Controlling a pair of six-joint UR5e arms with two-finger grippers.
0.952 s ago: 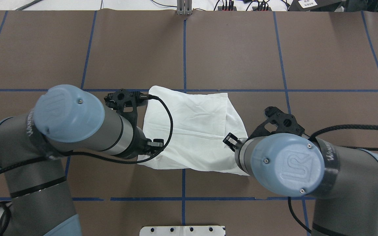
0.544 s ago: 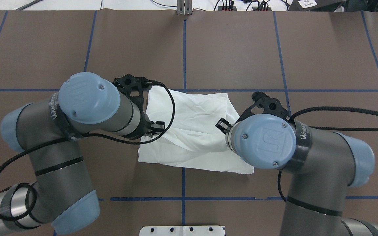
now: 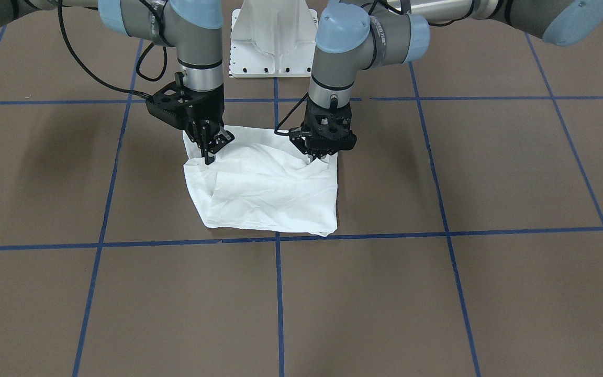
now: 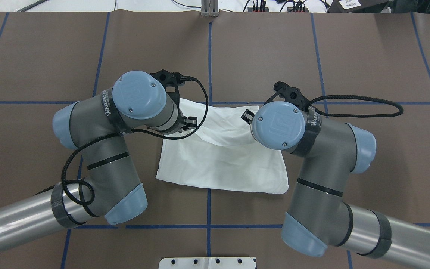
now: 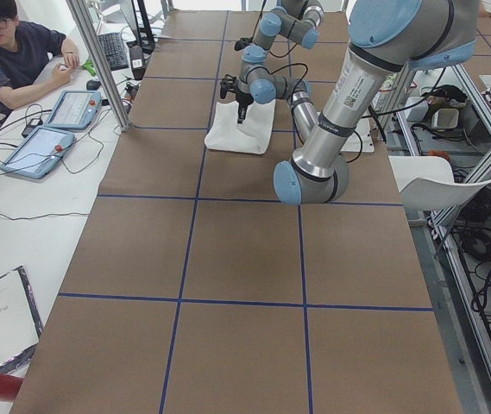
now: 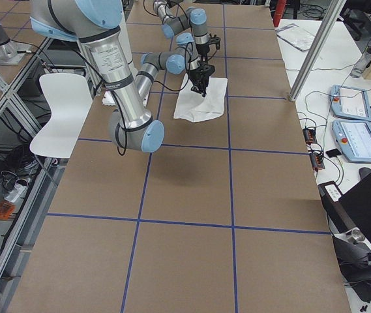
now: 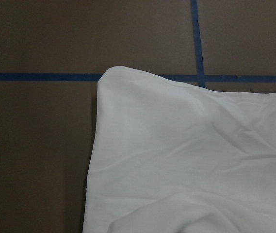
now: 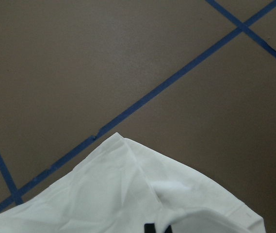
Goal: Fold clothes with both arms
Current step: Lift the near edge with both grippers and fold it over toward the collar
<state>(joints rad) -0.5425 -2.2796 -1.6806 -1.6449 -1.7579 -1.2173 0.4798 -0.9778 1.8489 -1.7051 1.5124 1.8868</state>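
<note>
The clothes are a white shirt lying as a folded, rumpled rectangle mid-table, also seen from above. My left gripper points straight down at the shirt's robot-side corner and is shut on a pinched-up peak of cloth. At the other robot-side corner my right gripper is shut on the cloth as well. From above, the left arm and right arm hide both grippers. The left wrist view shows a rounded shirt corner. The right wrist view shows lifted cloth over the brown table.
The brown table is marked by a grid of blue tape lines. The white pedestal base stands behind the shirt. A person sits at a side desk with tablets. A white chair stands beside the table.
Both arms have swung away from the robot toward the far side of the shirt, each pulling a layer of cloth with it. The shirt's near edge has stayed put.
</note>
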